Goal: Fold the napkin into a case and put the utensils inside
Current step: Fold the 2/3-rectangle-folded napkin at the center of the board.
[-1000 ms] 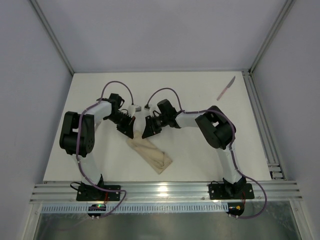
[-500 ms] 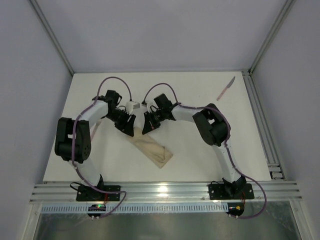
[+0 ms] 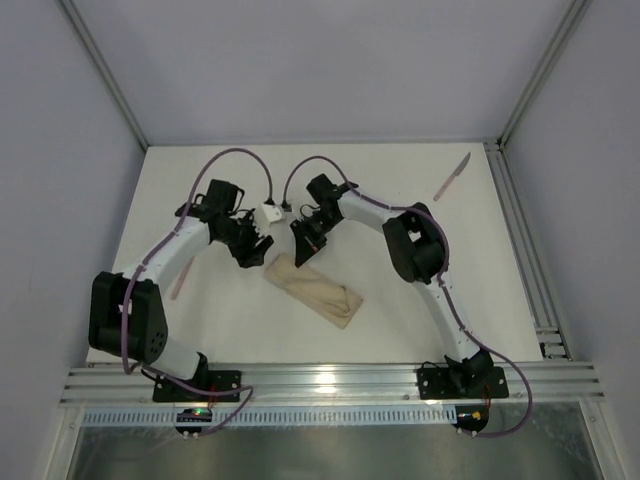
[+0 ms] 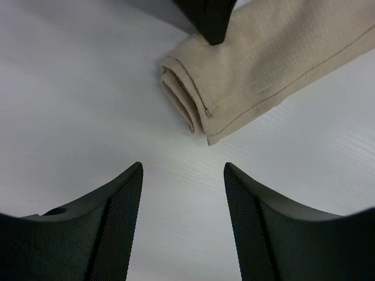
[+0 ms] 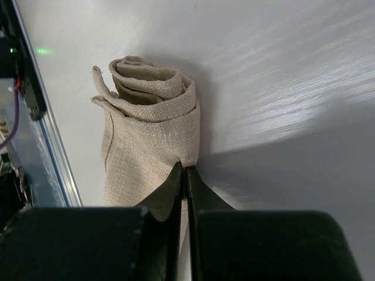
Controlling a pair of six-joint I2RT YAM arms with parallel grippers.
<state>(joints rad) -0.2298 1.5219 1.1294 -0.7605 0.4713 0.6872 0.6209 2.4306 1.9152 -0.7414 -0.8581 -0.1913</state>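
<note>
The left arm rises from its base at the near left, elbows out toward the left wall, then sends its white forearm far and right so that the left gripper [image 4: 183,168] tips down over the bare white table [image 3: 400,300], jaws standing apart with nothing between them, just short of the napkin's folded end. The right arm climbs from the near right, bends at a black elbow near the table's middle, and reaches far and left before pointing its right gripper [image 5: 184,170] down; its 2 fingers are pinched tightly together on the far end of the napkin [image 3: 318,292], at the cloth's edge. The napkin lies folded into a narrow beige strip, several layers thick at the ends, slanting from the 2 grippers toward the near right, in the middle of the table. A knife [image 3: 452,177] with a pinkish handle lies well apart at the far right corner, and a slim pale stick [image 3: 179,281] lies beside the left forearm; what it is I cannot tell. Pale grey walls close in 3 sides, with metal posts in the far corners and a grooved aluminium rail [image 3: 330,385] along the near edge.
</note>
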